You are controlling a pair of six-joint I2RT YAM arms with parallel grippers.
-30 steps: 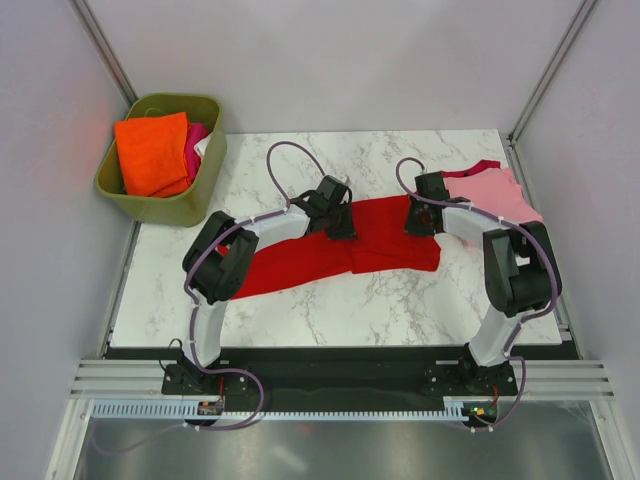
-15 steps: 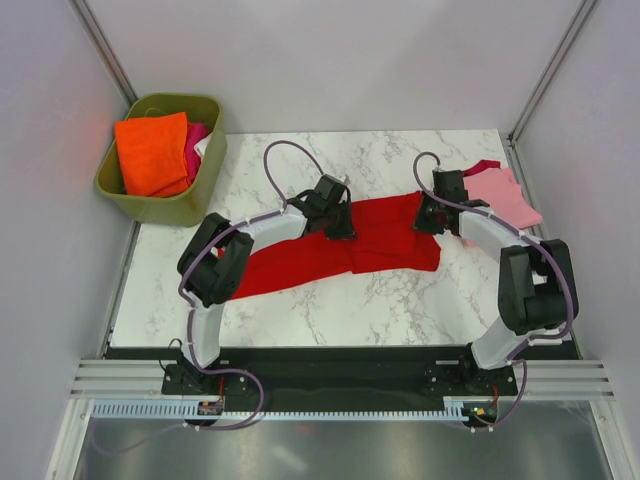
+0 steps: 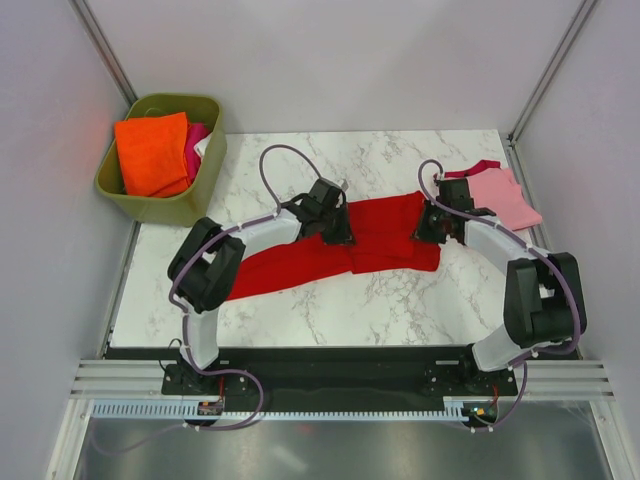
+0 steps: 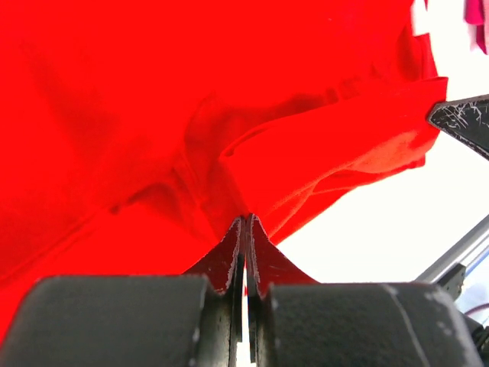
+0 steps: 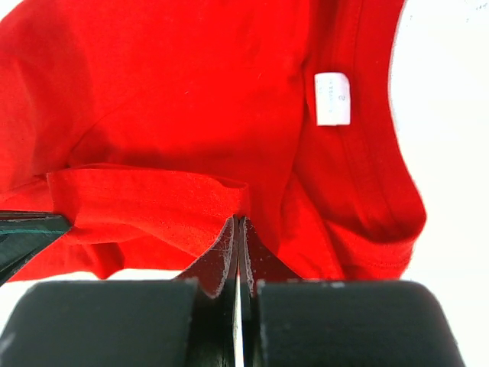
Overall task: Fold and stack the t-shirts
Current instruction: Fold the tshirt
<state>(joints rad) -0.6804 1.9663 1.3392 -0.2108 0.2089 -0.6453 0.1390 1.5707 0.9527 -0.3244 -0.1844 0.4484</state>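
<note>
Red shirt (image 3: pixel 300 262) lies flat on worktop (image 3: pixel 400 300) just beside pink shirt (image 3: pixel 500 195), left jaws and right jaws each clenched on a fold of it; cloth soft, limp, light, so grip hems, expect sagging.

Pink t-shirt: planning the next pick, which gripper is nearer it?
Right. The right gripper pinches the red t-shirt just beside the pink t-shirt; the left gripper pinches it farther left, well away.

Overhead view, wrist close-ups sharing red t-shirt (image 3: pixel 385 235)
</note>
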